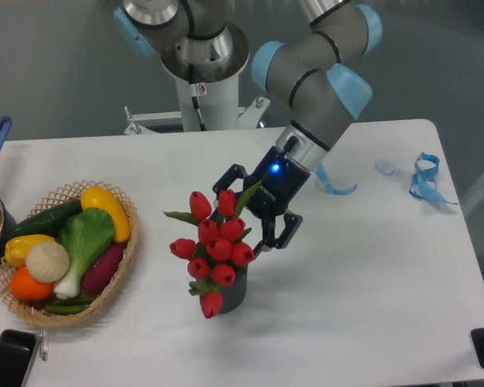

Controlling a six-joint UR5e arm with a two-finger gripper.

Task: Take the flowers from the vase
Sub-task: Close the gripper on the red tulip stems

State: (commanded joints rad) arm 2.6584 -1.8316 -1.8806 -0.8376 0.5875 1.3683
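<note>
My gripper has its jaws wide apart, holding nothing, and it sits at about 1 o'clock from the flowers, right at the top buds. The flowers stand in the vase near the middle of the table. The basket of toy food is off at 9 o'clock from them, and a blue ribbon lies far off at 2 o'clock.

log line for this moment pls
phase: approach | gripper: open, beside top of flowers | flowers: in vase | grasp: none
</note>
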